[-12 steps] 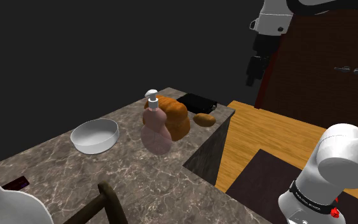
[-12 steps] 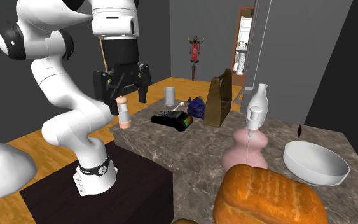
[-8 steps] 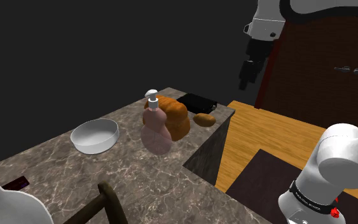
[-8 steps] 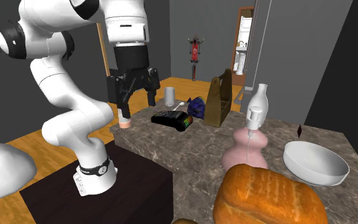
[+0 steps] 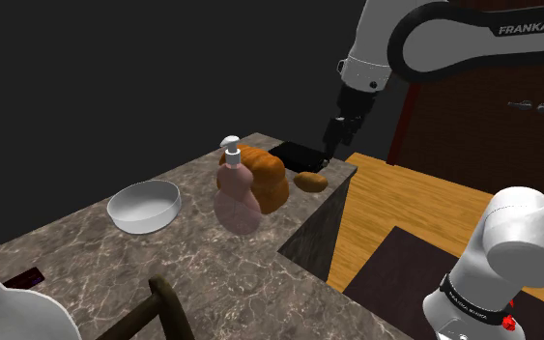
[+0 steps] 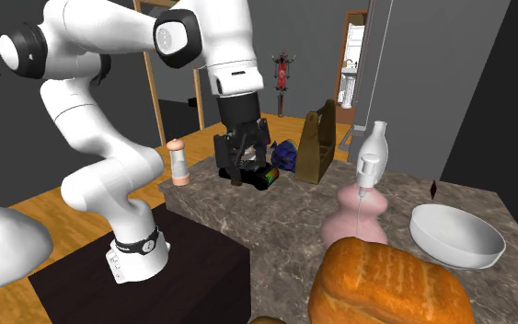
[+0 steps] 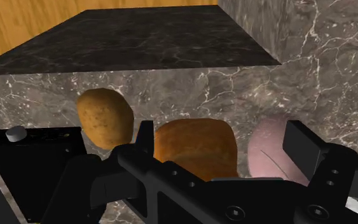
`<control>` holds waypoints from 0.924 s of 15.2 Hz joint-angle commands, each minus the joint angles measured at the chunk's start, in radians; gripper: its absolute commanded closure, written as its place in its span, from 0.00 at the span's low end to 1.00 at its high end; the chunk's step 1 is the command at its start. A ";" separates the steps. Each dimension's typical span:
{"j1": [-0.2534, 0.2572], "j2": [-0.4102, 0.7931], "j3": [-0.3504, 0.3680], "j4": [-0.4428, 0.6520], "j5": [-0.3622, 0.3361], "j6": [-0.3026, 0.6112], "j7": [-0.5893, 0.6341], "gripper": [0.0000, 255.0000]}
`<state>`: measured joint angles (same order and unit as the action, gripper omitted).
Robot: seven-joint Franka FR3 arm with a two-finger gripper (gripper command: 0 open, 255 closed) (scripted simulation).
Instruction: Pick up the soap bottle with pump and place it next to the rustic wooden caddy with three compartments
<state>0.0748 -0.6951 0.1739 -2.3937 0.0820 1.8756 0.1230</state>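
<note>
1. Soap bottle (image 5: 235, 193), pink with a white pump, stands upright on the marble worktop (image 5: 192, 275) in the shoulder view. It's just beside a bread loaf (image 5: 270, 179), with a white bowl (image 5: 144, 206) near it toward the view's left. We can see the arm (image 5: 381, 43) reaching in with the jaws in front of a black device (image 5: 297, 153) at the worktop's far corner. A potato (image 5: 310, 181) lies just beside that device.
2. Second exterior view: the bottle sits between the loaf up front and the wooden caddy (image 6: 316, 143) further back, apart from the caddy. The jaws hang in front of a black device, well apart from the bottle.
3. Wrist view: the jaws are spread wide and pinching nothing. Past them we get the potato, the loaf and the pink bottle lined up on the worktop.
</note>
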 commanded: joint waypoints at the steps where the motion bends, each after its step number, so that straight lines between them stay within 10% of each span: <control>1: 0.007 0.036 0.033 -0.006 0.011 0.074 0.030 0.00; 14: -0.020 0.382 0.282 0.082 -0.081 0.507 0.281 0.00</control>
<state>0.0621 -0.3433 0.4384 -2.3218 0.0194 2.3478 0.3821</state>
